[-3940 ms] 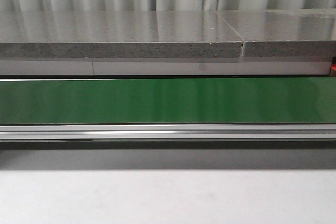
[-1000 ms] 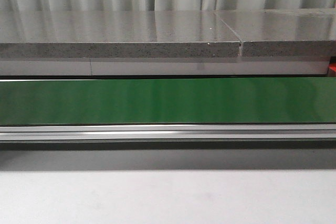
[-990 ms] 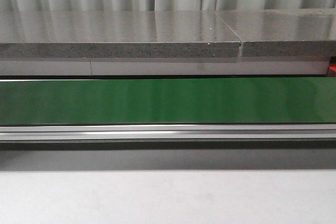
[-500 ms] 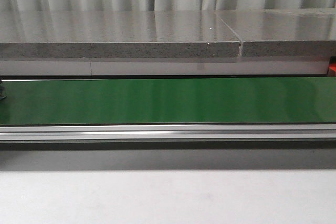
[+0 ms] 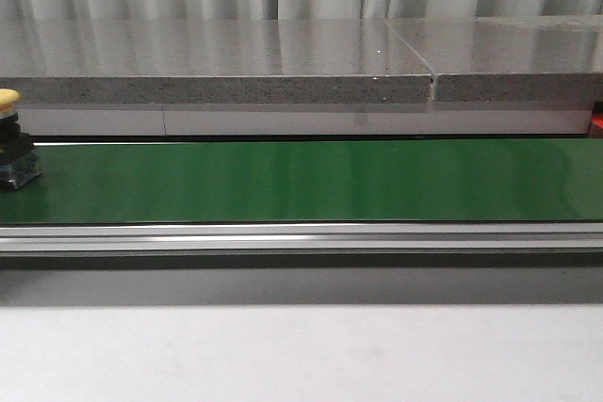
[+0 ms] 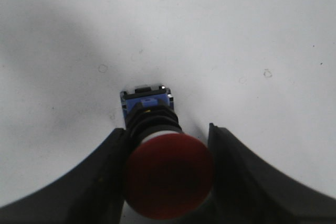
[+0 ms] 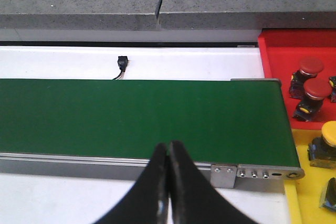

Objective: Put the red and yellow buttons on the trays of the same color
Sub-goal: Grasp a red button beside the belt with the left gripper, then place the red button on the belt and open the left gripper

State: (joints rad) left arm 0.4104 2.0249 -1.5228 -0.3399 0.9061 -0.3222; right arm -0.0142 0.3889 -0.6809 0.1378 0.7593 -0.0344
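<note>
**Left gripper clamping a red button; a yellow one sitting at the belt's left end**

You are seeing the left gripper [image 6: 167,182] closing its black fingers [image 6: 107,177] on the red mushroom-cap push button [image 6: 168,174], whose blue-and-black base is pointing at the white table surface [image 6: 236,35]. Your right gripper [image 7: 168,182] is hovering with its jaws pressed together and gripping nothing, above the near edge of the green conveyor belt [image 7: 136,114]. In the front view, a yellow-capped push button [image 5: 11,138] is standing upright at the belt's far left end. Beyond the belt's right end, two red buttons [image 7: 307,85] are lying in the red plastic tray [image 7: 278,56], and a yellow button [image 7: 326,148] is sitting in the yellow tray [image 7: 302,192].
</note>
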